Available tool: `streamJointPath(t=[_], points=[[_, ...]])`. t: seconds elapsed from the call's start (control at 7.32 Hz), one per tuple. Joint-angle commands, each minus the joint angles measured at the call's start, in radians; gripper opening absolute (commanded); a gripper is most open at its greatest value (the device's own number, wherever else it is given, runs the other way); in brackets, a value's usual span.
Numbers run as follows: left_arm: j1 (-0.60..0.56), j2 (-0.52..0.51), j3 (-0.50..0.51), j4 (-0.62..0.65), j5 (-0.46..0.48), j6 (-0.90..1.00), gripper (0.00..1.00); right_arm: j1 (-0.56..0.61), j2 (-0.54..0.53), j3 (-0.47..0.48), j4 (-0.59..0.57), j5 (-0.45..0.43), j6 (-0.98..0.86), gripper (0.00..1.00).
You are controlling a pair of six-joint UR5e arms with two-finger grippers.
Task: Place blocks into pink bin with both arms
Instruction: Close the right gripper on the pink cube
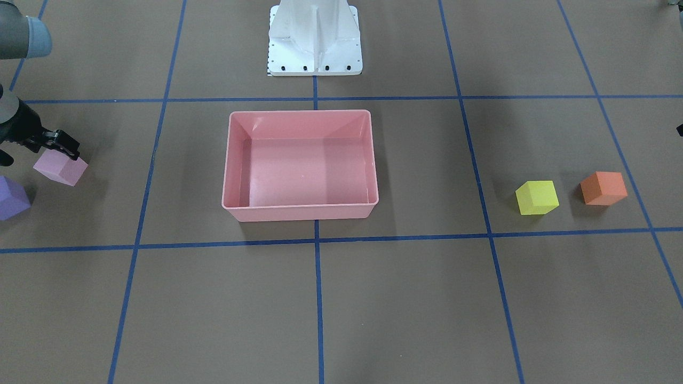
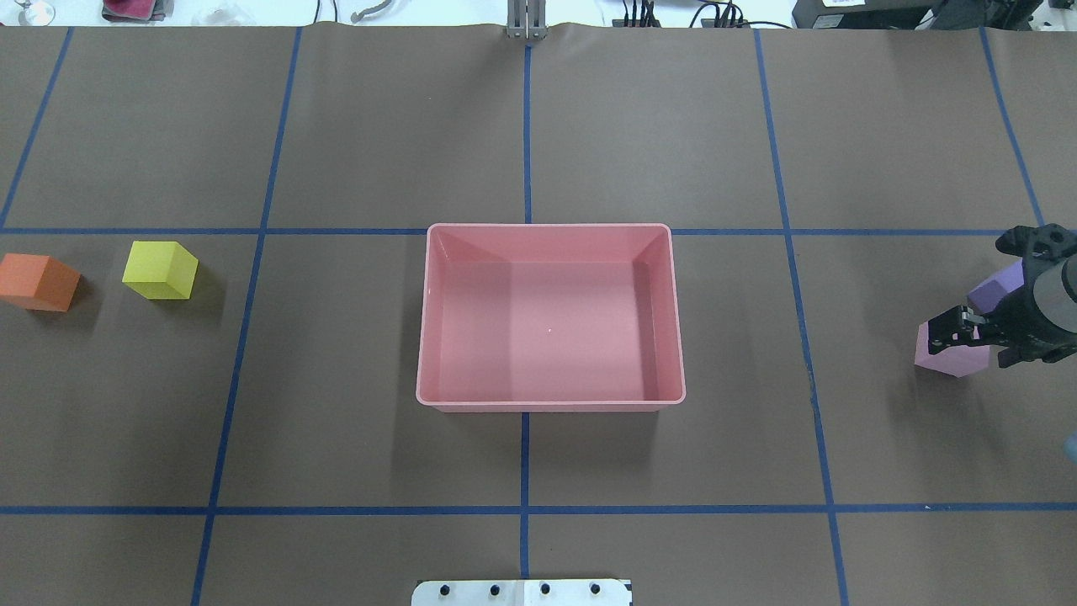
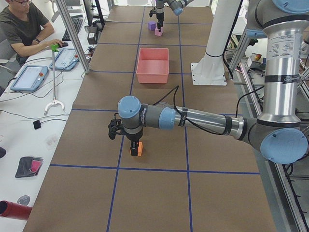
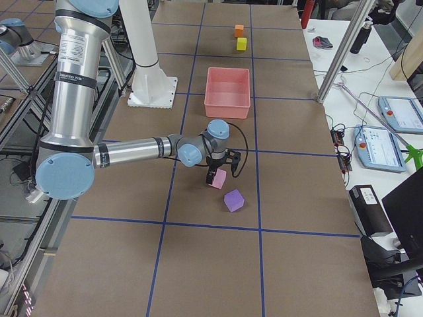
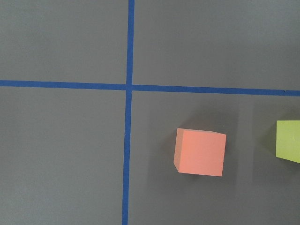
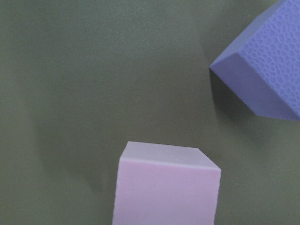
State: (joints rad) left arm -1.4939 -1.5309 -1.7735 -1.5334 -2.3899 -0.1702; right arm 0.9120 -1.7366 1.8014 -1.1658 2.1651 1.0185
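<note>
Overhead exterior: the bin [image 2: 551,229] is seen in the middle of the desk [image 2: 379,126], and all four blocks lie outside it. The right tool [image 2: 949,330] is placed low over the pink block [image 2: 947,360], with its fingertips at the block's top. The block is not yet clamped. The purple block [image 2: 993,290] lies just beside the pink one and is partly hidden by the tool's body. In the right wrist view the pink block is shown at bottom centre, with the purple one apart from it at upper right. The yellow block [image 2: 160,269] and orange block [image 2: 38,282] are set near each other on the desk's left side, well apart from the bin. In the exterior left view the left tool [image 3: 133,150] is seen directly over the orange block. It is parted. In the left wrist view the orange block is seen below centre, and the yellow one is cut off by the right edge.
</note>
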Motion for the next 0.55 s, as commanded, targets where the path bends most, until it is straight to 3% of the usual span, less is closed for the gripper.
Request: streamJointPath(t=[0.0,0.14,0.27,0.41], points=[[0.0,0.0,0.0,-0.001,0.0,0.001,1.0,-0.001,0.002,-0.011,0.0,-0.001,-0.003,0.92],[0.001,0.0,0.0,0.001,0.0,0.0,1.0,-0.001,0.002,-0.02,0.008,-0.002,-0.005,0.85],[0.003,-0.002,0.0,0.001,-0.002,-0.006,1.0,-0.001,0.002,-0.031,0.021,-0.002,0.002,0.55],[0.018,-0.003,-0.001,0.001,-0.003,-0.008,1.0,-0.001,0.003,-0.033,0.023,-0.002,0.003,0.16]])
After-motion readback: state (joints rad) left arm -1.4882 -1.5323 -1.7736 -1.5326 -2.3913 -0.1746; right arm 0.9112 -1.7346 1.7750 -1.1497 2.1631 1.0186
